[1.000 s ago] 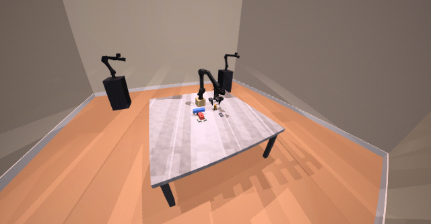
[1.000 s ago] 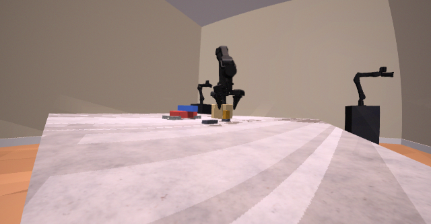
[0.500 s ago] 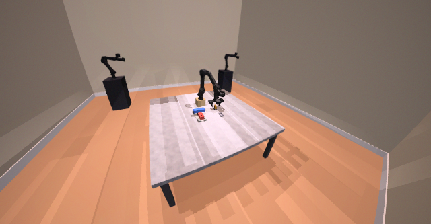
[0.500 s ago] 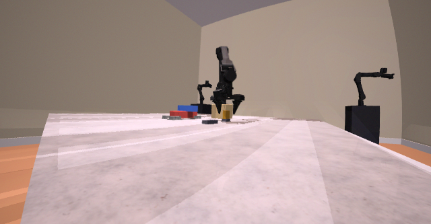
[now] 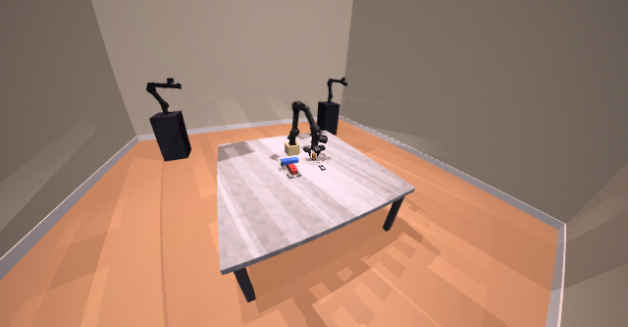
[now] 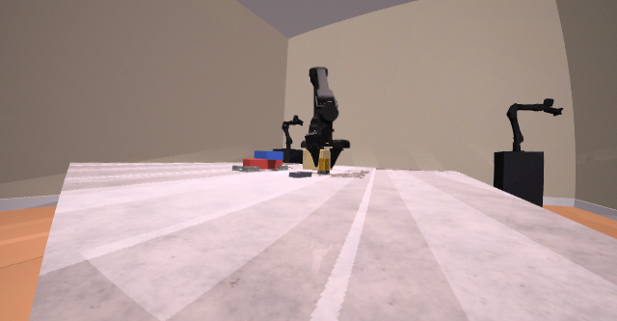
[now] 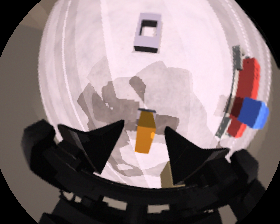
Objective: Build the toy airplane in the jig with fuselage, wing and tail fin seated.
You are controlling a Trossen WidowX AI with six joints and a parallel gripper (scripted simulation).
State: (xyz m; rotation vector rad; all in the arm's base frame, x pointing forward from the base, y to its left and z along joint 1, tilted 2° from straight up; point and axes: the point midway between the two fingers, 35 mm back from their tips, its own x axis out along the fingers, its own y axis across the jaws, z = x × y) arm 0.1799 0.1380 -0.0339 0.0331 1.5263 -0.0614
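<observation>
The orange tail fin (image 5: 314, 155) (image 6: 324, 163) (image 7: 145, 141) stands upright on a small dark base, apart from the fuselage. My gripper (image 6: 324, 167) (image 7: 144, 125) is open, pointing down, with one finger on each side of the fin and a gap on both sides in the wrist view. The red fuselage (image 5: 292, 170) (image 6: 254, 163) (image 7: 249, 77) lies along the grey cradle (image 6: 246, 169) (image 7: 236, 57). The blue wing (image 5: 289, 161) (image 6: 268, 155) (image 7: 252, 112) lies across the top of the fuselage. Whether its tab is fully down is hidden.
A small grey block with a square hole (image 6: 300, 174) (image 7: 147, 42) lies on the table (image 5: 314, 204) beyond the fin in the wrist view. A tan block (image 5: 291, 148) (image 7: 166, 178) is at the arm's foot. Two other arms stand on black pedestals (image 5: 170, 137) (image 6: 518, 176) away from the table.
</observation>
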